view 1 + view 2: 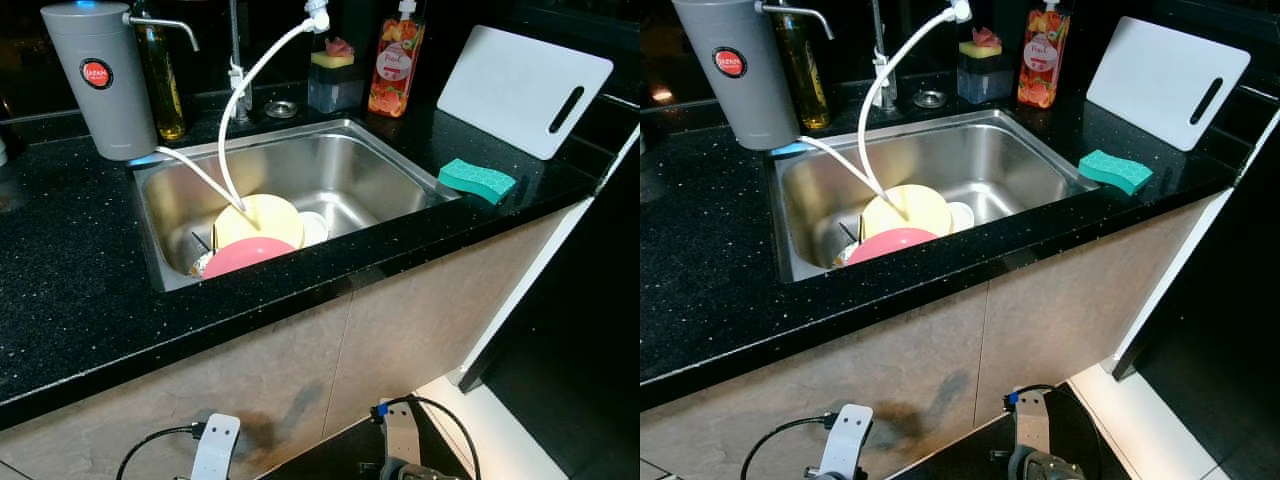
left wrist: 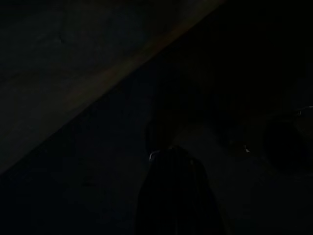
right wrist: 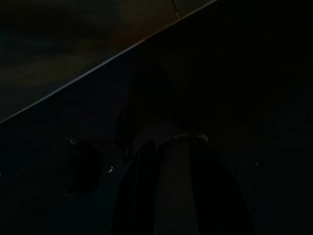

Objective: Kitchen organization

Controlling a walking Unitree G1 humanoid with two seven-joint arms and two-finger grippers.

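Black speckled worktop (image 1: 70, 260) surrounds a steel sink (image 1: 370, 160) holding stacked yellow and pink plates (image 1: 255, 235), which could chip if grabbed carelessly; I cannot tell either gripper's finger state.

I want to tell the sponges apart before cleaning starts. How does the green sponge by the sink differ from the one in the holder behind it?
The green sponge is teal all over and lies flat on the black counter, right of the sink. The holder sponge is yellow, carries something pink on top, and sits raised in a clear holder behind the sink. The green one is wavy, the holder one a rectangular block.
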